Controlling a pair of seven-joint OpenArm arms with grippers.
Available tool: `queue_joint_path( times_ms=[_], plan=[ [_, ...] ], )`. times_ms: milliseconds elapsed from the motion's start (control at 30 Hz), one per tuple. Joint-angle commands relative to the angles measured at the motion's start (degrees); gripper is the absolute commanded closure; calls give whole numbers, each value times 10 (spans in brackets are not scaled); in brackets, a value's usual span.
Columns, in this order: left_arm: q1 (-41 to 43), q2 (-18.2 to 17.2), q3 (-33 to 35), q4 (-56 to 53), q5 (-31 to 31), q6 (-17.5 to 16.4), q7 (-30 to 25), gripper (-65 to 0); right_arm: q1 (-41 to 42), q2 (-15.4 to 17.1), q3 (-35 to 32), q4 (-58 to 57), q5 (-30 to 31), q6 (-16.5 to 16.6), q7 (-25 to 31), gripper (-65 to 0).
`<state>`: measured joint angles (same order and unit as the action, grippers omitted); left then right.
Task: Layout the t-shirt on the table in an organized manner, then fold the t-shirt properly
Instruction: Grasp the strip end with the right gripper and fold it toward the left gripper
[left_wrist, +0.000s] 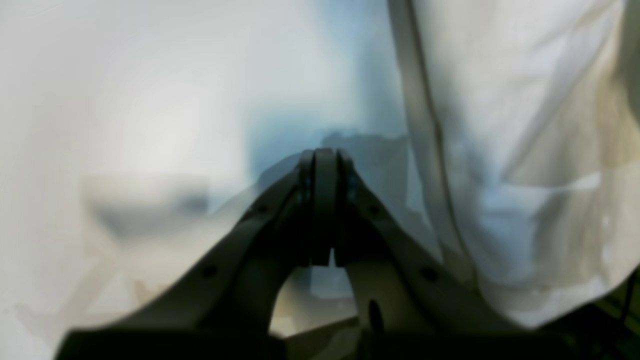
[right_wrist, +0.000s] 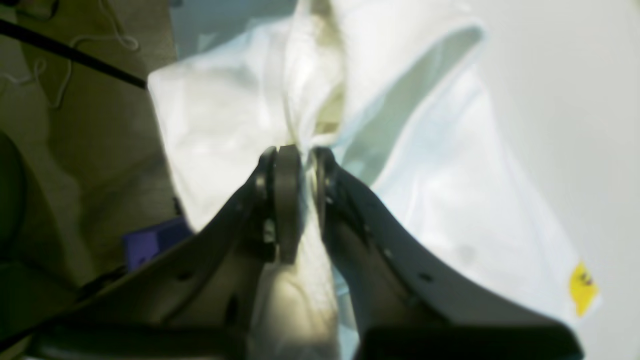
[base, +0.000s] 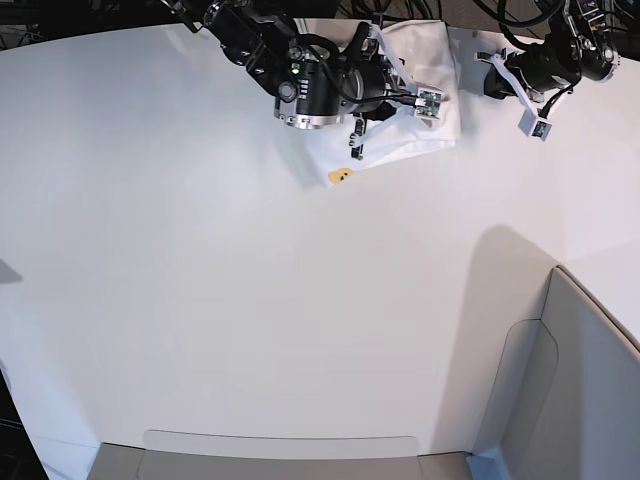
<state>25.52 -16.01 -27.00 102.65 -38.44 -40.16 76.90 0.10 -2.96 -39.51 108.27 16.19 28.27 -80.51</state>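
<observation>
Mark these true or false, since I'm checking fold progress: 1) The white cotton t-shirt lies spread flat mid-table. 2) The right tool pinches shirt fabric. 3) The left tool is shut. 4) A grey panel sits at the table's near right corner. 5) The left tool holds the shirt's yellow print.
1) False: the white cotton t-shirt is bunched at the far edge of the plain white table.
2) True: the right tool grips bunched cloth.
3) True: the left tool has its jaws together.
4) True: the grey panel.
5) False: the yellow print lies loose near the right arm.
</observation>
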Motion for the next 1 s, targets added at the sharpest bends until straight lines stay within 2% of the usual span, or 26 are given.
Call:
queue_joint_path(
  times_ms=[0, 100, 300, 433, 600, 700, 967],
  plan=[
    [3, -2, 1, 0, 23, 2, 17, 0, 9, -11, 1, 2, 5, 3, 12, 0],
    [3, -2, 1, 0, 23, 2, 17, 0, 23, -25, -1, -19, 4, 3, 18, 0],
    [2, -2, 1, 0, 23, 2, 17, 0, 35, -27, -26, -69, 4, 1, 57, 0],
    [-5, -2, 1, -1, 23, 2, 17, 0, 43, -27, -48, -83, 3, -1, 55, 0],
    [-10, -2, 1, -1, 23, 2, 17, 0, 44, -27, -55, -72, 3, -1, 55, -137],
    [-14, -2, 1, -1, 23, 2, 17, 0, 44, -27, -55, -45, 3, 0, 55, -189],
    [-16, -1, 1, -13, 23, 2, 14, 0, 44, -27, -50, 20, 5, 0, 56, -200]
  ],
)
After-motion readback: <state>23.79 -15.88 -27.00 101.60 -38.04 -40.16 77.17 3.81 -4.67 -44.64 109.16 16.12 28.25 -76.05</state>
